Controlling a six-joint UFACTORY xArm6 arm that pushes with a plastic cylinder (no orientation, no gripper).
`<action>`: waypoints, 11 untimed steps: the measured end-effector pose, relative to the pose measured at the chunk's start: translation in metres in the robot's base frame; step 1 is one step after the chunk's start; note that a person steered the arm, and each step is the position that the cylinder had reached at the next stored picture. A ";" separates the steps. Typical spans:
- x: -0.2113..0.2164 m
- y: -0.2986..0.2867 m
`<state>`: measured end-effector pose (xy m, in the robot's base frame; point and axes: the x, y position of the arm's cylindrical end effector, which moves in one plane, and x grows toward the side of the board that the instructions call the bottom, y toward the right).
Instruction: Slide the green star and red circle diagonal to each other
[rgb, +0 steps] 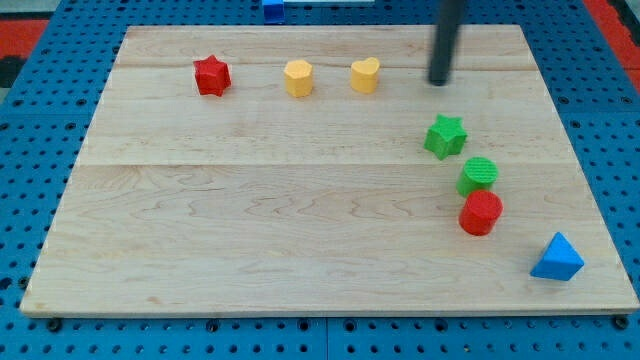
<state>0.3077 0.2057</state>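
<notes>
The green star (445, 136) lies on the wooden board (250, 220) at the view's right. The red circle (481, 212) lies below and slightly right of it, with a green circle (478, 175) between the two, touching the red circle. My tip (439, 82) is on the board just above the green star, with a small gap between them. The dark rod rises from it out of the view's top.
A red star (211, 76), a yellow hexagon (298, 77) and a yellow heart (365, 75) stand in a row near the board's top. A blue triangle (557, 258) sits at the bottom right corner. A blue block (272, 9) lies beyond the top edge.
</notes>
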 end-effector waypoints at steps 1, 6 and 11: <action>0.060 0.075; 0.105 -0.091; 0.107 -0.020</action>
<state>0.4151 0.1857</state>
